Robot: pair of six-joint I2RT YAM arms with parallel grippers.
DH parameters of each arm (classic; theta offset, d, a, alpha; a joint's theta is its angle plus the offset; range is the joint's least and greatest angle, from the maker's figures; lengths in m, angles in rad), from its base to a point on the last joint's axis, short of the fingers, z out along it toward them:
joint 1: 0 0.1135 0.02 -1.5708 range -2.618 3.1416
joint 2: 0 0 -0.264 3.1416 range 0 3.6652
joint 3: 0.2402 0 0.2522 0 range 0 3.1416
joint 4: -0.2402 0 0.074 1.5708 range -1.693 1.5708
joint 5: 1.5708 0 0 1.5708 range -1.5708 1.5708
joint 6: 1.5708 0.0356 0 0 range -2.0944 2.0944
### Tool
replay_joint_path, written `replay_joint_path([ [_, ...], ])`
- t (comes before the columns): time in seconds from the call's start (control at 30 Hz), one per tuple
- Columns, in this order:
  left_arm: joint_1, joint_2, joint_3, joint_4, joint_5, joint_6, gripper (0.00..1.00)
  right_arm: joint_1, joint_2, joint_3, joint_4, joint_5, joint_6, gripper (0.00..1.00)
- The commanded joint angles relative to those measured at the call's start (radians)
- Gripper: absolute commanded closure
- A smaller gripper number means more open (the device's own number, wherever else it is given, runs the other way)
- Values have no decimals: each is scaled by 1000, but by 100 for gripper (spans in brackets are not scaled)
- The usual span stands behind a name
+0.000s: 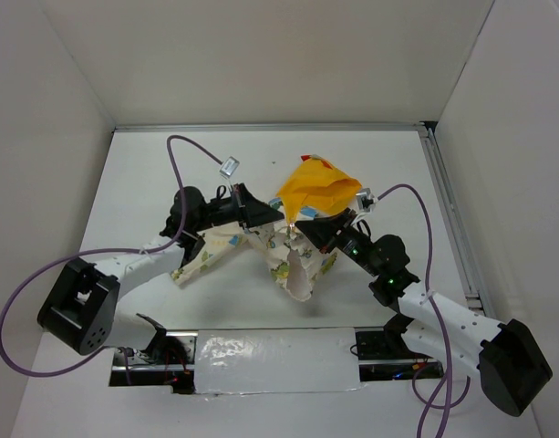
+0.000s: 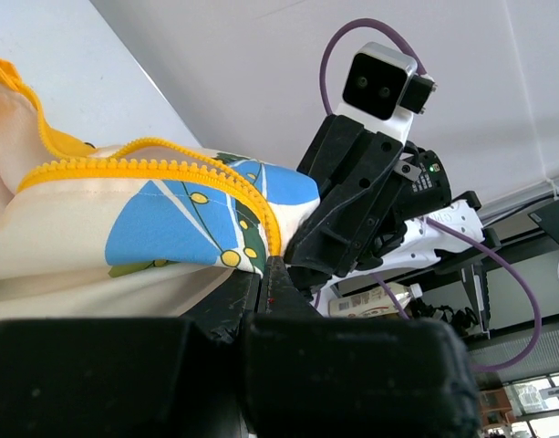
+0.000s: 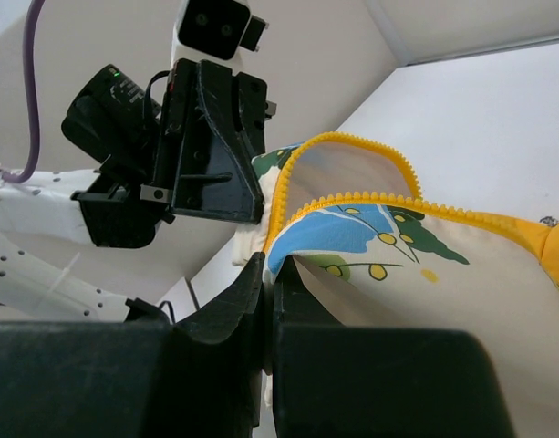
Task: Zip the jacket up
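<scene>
The jacket (image 1: 297, 255) hangs bunched between both arms above the table, cream with blue and green prints, its orange-yellow hood (image 1: 317, 187) draped at the top. My left gripper (image 1: 265, 219) is shut on the jacket's front edge beside the yellow zipper teeth (image 2: 151, 168). My right gripper (image 1: 308, 228) is shut on the other front edge, next to its zipper teeth (image 3: 370, 196). The two grippers face each other, close together. In the left wrist view my gripper (image 2: 266, 266) pinches the fabric; in the right wrist view my gripper (image 3: 270, 266) does the same. The zipper slider is not visible.
The white table (image 1: 151, 173) is boxed in by white walls on three sides. A metal rail (image 1: 448, 210) runs along the right edge. A foil-covered strip (image 1: 274, 360) lies between the arm bases at the near edge. Purple cables loop from both wrists.
</scene>
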Motion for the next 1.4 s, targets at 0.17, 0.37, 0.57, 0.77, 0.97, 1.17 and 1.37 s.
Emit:
replay_joint_path([
  [0.17,-5,28,58,116,1,-7,100,15,-11,2,93,-19,4,100],
  [0.37,-8,45,54,156,40,-24,100,15,-9,-1,105,18,12,100],
  [0.57,-9,46,46,166,61,-40,100,17,-3,-7,162,18,15,100],
  [0.77,-9,49,35,195,83,-55,100,18,-4,-7,156,33,12,100],
  [0.97,-11,58,41,191,126,-72,100,17,16,-6,160,38,-3,100],
  [1.17,-12,66,37,203,161,-87,100,15,9,-3,128,58,-23,100],
  [1.37,-20,89,61,180,225,-77,100,12,11,0,131,95,-37,100],
])
